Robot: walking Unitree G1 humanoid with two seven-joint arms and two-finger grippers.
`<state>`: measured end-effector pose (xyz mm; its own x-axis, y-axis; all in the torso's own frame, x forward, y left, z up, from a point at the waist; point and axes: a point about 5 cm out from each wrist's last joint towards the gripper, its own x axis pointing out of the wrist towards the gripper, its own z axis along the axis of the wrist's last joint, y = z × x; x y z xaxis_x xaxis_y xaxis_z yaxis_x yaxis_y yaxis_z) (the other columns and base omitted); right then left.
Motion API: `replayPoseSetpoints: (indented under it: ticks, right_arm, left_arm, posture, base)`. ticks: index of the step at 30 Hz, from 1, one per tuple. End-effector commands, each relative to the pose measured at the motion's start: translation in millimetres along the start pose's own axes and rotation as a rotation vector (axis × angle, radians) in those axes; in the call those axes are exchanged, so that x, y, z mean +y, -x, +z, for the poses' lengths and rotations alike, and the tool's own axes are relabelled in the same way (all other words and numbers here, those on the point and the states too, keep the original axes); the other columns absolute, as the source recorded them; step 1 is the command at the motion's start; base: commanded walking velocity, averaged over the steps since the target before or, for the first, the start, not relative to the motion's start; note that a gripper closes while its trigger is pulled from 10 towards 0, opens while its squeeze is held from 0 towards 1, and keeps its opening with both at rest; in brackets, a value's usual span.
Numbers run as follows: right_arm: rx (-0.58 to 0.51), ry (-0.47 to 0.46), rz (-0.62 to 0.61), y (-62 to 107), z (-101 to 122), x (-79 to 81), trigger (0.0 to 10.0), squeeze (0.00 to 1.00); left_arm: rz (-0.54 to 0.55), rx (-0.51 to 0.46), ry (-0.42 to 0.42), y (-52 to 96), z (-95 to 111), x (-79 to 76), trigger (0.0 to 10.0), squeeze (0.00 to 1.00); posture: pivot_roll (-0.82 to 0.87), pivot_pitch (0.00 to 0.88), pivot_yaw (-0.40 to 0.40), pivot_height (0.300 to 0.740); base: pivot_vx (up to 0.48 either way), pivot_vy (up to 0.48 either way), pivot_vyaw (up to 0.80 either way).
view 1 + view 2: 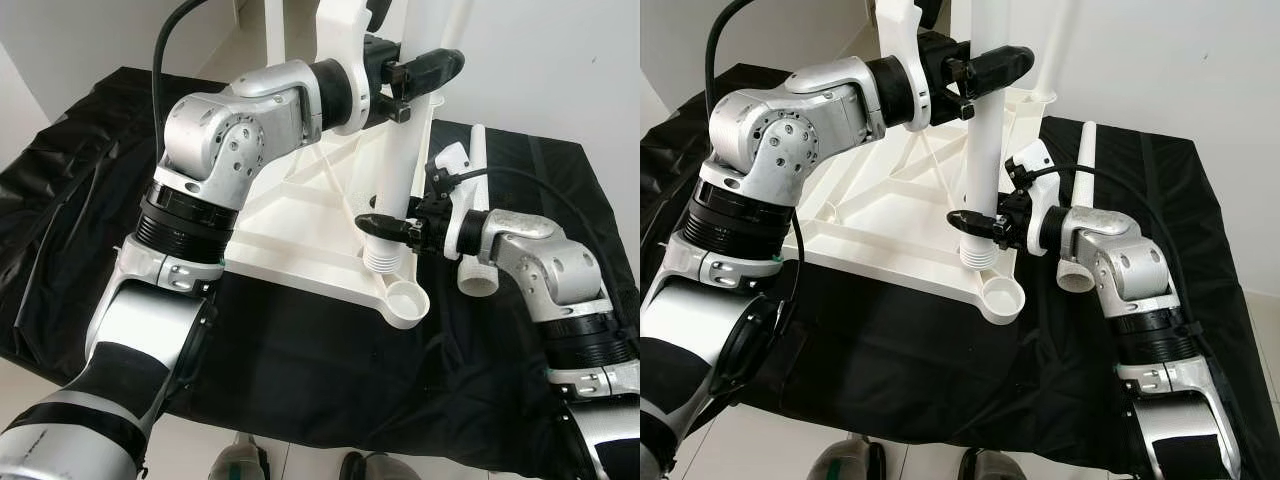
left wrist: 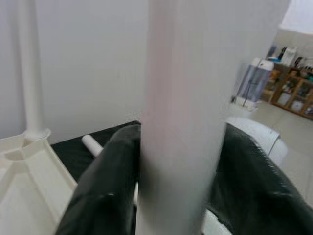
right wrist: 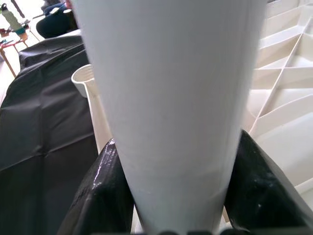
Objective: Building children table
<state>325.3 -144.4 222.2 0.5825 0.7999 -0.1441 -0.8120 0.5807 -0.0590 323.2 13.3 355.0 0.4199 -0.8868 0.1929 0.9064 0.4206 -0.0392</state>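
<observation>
A white table top (image 1: 300, 230) lies upside down on a black cloth. Both grippers hold one white leg (image 1: 400, 150) upright. My left gripper (image 1: 425, 70) is shut on its upper part, with black fingers (image 2: 102, 186) on either side of the tube. My right gripper (image 1: 385, 228) is shut on it low down, just above the threaded end (image 1: 382, 262). That end hangs close behind the open corner socket (image 1: 408, 300), not inside it. In the right wrist view the leg (image 3: 171, 98) sits between the fingers (image 3: 102, 196).
A second leg (image 1: 478, 200) lies loose on the cloth (image 1: 300, 370) to the right of the table top. A third leg (image 1: 1055, 50) stands in the far corner socket. White walls close the back, and pale floor shows below the cloth's near edge.
</observation>
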Motion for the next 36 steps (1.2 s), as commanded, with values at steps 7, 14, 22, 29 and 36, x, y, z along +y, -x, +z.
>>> replayPoseSetpoints:
  ticks: [7, 14, 22, 29, 36]
  right_arm:
    - [-0.103, -0.04, -0.13, 8.0, 1.1, -8.4, 10.0, 0.0]
    - [-0.136, -0.068, -0.217, 10.0, 1.8, -16.4, 10.0, 0.0]
    - [-0.2, -0.113, -0.335, 7.6, 8.5, -28.7, 10.0, 0.0]
    - [-0.296, -0.109, -0.438, 5.1, 9.5, -26.2, 10.0, 0.0]
    - [-0.334, -0.101, -0.462, 6.1, 2.6, -17.1, 10.0, 0.0]
  left_arm:
    - [-0.074, -0.1, 0.068, 5.5, 13.0, 2.3, 10.0, 1.0]
    - [0.088, -0.132, 0.105, 14.8, 20.9, 25.6, 10.0, 0.0]
    - [0.268, -0.073, 0.098, 25.5, -5.6, 49.5, 10.0, 0.0]
    - [0.53, 0.022, -0.056, 52.3, -52.5, 69.2, 10.0, 0.0]
    - [0.643, 0.059, -0.258, 69.4, -64.2, 72.5, 10.0, 0.0]
  posture:
    - [0.04, 0.058, -0.015, 0.74]
    - [0.03, 0.062, -0.021, 0.74]
    - [0.02, 0.068, -0.03, 0.74]
    - [0.01, 0.074, -0.008, 0.74]
    - [0.0, 0.076, 0.02, 0.74]
  base:
    - [0.0, 0.0, 0.0]
    - [0.0, 0.0, 0.0]
    - [0.0, 0.0, 0.0]
    - [0.0, 0.0, 0.0]
    - [0.0, 0.0, 0.0]
